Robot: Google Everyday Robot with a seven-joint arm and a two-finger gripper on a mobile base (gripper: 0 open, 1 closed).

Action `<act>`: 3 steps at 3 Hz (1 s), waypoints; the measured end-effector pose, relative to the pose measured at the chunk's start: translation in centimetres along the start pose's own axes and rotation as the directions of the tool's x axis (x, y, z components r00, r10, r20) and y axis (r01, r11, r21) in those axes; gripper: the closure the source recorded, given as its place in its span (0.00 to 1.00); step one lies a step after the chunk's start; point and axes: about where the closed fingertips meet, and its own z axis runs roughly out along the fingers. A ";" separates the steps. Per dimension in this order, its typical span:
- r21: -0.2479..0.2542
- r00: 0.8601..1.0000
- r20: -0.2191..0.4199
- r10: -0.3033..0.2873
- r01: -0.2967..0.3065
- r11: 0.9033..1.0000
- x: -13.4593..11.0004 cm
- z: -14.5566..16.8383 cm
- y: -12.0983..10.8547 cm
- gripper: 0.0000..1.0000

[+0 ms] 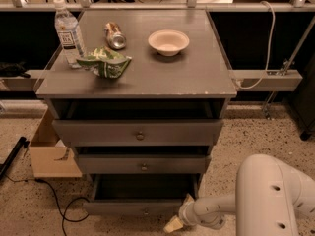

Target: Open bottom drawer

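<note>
Below, gripper [173, 224] beside camera-facing bottom drawer [129, 209]

Bottom drawer [135, 208] partly out, hand [173, 224] beside it

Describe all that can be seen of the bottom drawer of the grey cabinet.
The bottom drawer is the lowest of three. It is grey and looks wooden, with a thin flat front and a small round knob in its middle. It stands open and level, further forward than the middle drawer above it. Its inside looks dark, and no contents can be made out. The gripper is by the front's right end; whether it touches the drawer cannot be told.
</note>
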 end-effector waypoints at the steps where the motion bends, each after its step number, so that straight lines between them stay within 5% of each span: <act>1: 0.000 1.000 0.000 0.000 0.000 1.000 0.0 -0.1 0.0 0.00; 3: -0.009 1.000 -0.010 0.004 -0.004 1.000 1.4 -0.8 1.4 0.00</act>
